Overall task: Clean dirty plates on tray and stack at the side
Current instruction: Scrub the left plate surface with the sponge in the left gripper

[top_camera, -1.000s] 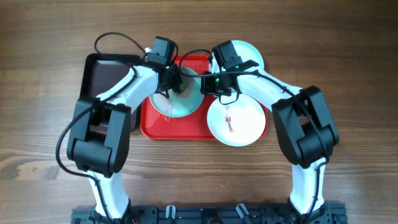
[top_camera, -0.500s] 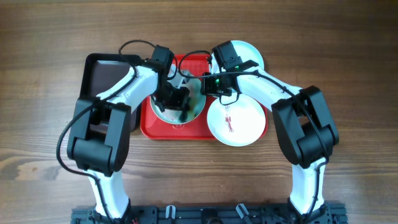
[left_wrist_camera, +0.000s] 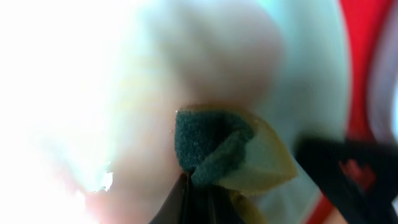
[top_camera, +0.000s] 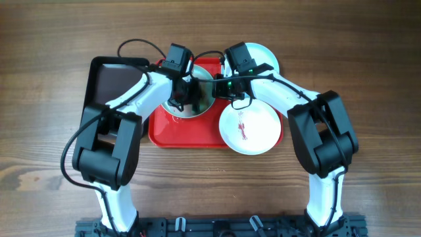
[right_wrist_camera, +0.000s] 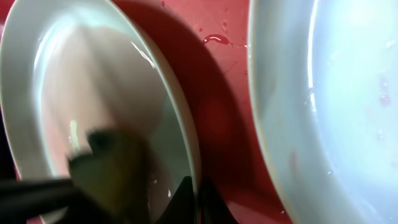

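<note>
The right fingers (right_wrist_camera: 185, 196) are clenched on the right rim of the plate being washed (right_wrist_camera: 74, 81), which lies inside the red tray (top_camera: 184, 135) near its far left part. This pinch appears to steady the plate and tip that rim up, so the wiping cannot push the plate across the tray. The left fingers (left_wrist_camera: 193, 202) are clenched on a green-and-yellow sponge (left_wrist_camera: 214, 149), and its green scouring side presses into the plate's hollow.

The plate is round, so it has no long axis. Its hollow seems to face up and a little left, toward the sponge. The tray's long axis runs left to right along the surface.

A second plate (top_camera: 248, 126), with red streaks at its centre, sits face up over the tray's near right corner, apparently awaiting its turn. A third plate (top_camera: 266, 58) lies over the tray's far right corner. A dark brown tray (top_camera: 105, 79) rests to the left.
</note>
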### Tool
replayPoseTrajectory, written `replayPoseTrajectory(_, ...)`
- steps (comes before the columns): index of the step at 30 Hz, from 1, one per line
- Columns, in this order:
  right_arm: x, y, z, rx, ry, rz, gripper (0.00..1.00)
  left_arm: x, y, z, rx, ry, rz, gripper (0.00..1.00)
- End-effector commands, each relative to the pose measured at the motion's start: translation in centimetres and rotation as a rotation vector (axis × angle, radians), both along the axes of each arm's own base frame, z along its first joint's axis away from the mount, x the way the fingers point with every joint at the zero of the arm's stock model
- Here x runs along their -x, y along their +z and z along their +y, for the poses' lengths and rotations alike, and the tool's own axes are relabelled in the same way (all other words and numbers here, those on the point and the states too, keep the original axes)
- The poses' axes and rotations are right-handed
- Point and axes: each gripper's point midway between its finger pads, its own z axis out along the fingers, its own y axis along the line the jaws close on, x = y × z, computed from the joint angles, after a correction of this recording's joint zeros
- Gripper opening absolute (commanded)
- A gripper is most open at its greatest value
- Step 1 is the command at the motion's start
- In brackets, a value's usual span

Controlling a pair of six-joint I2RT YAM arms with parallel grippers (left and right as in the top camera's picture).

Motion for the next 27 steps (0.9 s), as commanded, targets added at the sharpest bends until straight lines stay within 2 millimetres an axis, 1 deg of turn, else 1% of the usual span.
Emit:
replayPoseTrajectory(1,0.7,-0.6,0.6,-0.013,0.023,0.034,0.04,-0.2,-2.3,10.4,-0.459,0.371,-0.041,0.04)
replayPoseTrajectory(3,0.7,-0.6,0.6,-0.013,0.023,0.034,0.04,0.5,-2.1,11.6,-0.516,0.419,-0.03,0.04)
replayPoseTrajectory(5,0.6,-0.6,0.6,-0.013,0.023,0.033,0.04,1.2,-2.1,12.1,-0.542,0.433,-0.011,0.04)
replayPoseTrajectory(8,0.7,-0.6,0.6,-0.014,0.023,0.034,0.05,1.7,-2.1,12.2,-0.552,0.426,0.011,0.04)
replayPoseTrajectory(11,0.9,-0.7,0.7,-0.019,0.021,0.046,0.04,2.2,-2.2,11.3,-0.498,0.409,0.046,0.04)
replayPoseTrajectory(12,0.9,-0.7,0.7,-0.017,0.02,0.049,0.04,2.4,-2.3,10.7,-0.461,0.387,0.067,0.04)
replayPoseTrajectory(13,1.0,-0.7,0.6,-0.016,0.019,0.052,0.04,2.5,-2.4,9.6,-0.405,0.334,0.091,0.04)
replayPoseTrajectory(16,1.0,-0.8,0.6,-0.017,0.008,0.062,0.04,2.8,-2.3,5.7,-0.187,0.133,0.14,0.04)
replayPoseTrajectory(18,1.0,-0.8,0.6,-0.016,0.007,0.062,0.04,3.4,-2.1,3.4,-0.055,0.032,0.173,0.04)
replayPoseTrajectory(20,1.0,-0.8,0.6,-0.016,0.006,0.063,0.04,4.3,-1.9,2.1,0.019,-0.032,0.205,0.04)
replayPoseTrajectory(23,1.0,-0.8,0.6,-0.017,0.005,0.062,0.04,5.9,-1.1,-0.4,0.148,-0.183,0.234,0.04)
replayPoseTrajectory(25,1.0,-0.7,0.6,-0.018,0.005,0.06,0.04,6.4,-0.5,-1.8,0.225,-0.272,0.224,0.04)
replayPoseTrajectory(27,1.0,-0.7,0.6,-0.018,0.005,0.06,0.04,6.5,0.0,-2.8,0.278,-0.324,0.205,0.04)
